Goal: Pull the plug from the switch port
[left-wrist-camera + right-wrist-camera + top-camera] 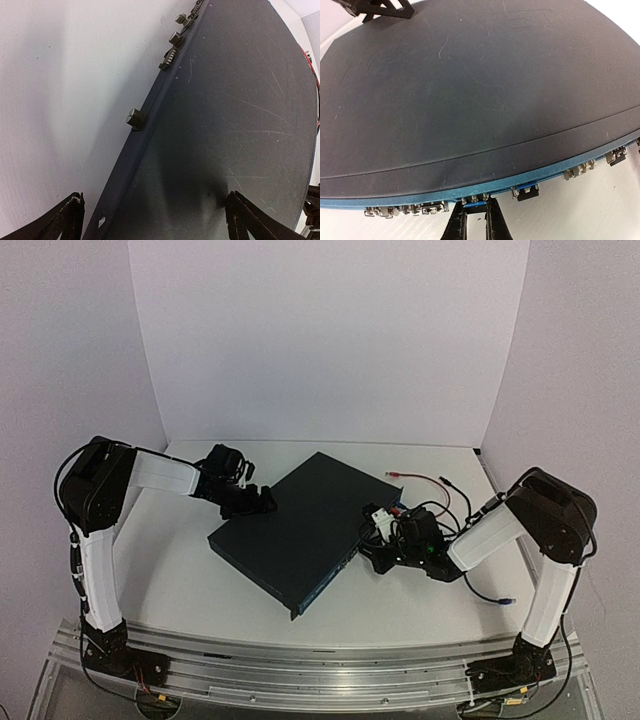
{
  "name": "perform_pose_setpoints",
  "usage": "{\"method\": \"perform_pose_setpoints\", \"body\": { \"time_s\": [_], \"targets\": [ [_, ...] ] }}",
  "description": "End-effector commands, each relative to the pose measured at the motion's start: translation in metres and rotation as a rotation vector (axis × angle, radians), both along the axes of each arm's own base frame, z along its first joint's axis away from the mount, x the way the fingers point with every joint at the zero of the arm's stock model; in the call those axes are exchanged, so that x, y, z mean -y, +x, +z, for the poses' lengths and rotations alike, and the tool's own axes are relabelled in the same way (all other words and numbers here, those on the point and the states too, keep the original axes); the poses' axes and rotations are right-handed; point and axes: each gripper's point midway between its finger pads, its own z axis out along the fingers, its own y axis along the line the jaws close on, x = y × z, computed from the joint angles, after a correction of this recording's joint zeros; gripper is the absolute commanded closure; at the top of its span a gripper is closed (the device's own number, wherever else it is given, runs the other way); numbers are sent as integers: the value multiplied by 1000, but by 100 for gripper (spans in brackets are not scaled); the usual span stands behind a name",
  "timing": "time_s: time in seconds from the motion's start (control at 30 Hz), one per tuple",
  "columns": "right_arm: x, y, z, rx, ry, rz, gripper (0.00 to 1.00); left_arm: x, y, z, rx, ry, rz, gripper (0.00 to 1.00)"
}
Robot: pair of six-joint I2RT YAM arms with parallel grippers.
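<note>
The switch [290, 535], a flat dark blue-black box, lies slantwise mid-table. Its blue-edged port face points toward the right arm and shows in the right wrist view [530, 175]. My right gripper [373, 558] is at that face. In the right wrist view [476, 222] its two fingers [455, 225] pinch a small blue plug [476, 203] seated in a port. My left gripper [256, 500] is open wide over the switch's far left edge [155, 222], one finger [250, 215] over the lid [225, 115], the other beside the box.
A second blue plug [526, 190] sits in a port to the right. Red [415, 477] and blue [482, 587] cables lie on the table right of the switch. Small knobs [134, 118] stick out of the switch's far side.
</note>
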Motion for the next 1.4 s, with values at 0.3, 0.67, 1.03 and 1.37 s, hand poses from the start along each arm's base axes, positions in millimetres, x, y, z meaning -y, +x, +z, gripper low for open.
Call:
{"method": "perform_pose_setpoints", "body": {
  "time_s": [0.3, 0.67, 1.03, 1.37],
  "targets": [
    [-4, -6, 22, 87, 183, 16, 87, 0, -1, -13, -45, 30, 5, 2],
    [4, -8, 28, 91, 226, -24, 82, 1, 0, -9, -38, 24, 10, 2],
    [26, -9, 52, -93, 232, -217, 15, 4, 2, -2, -22, 6, 4, 2],
    [61, -23, 48, -475, -24, -510, 13, 6, 1, 1, -16, -5, -9, 2]
  ]
}}
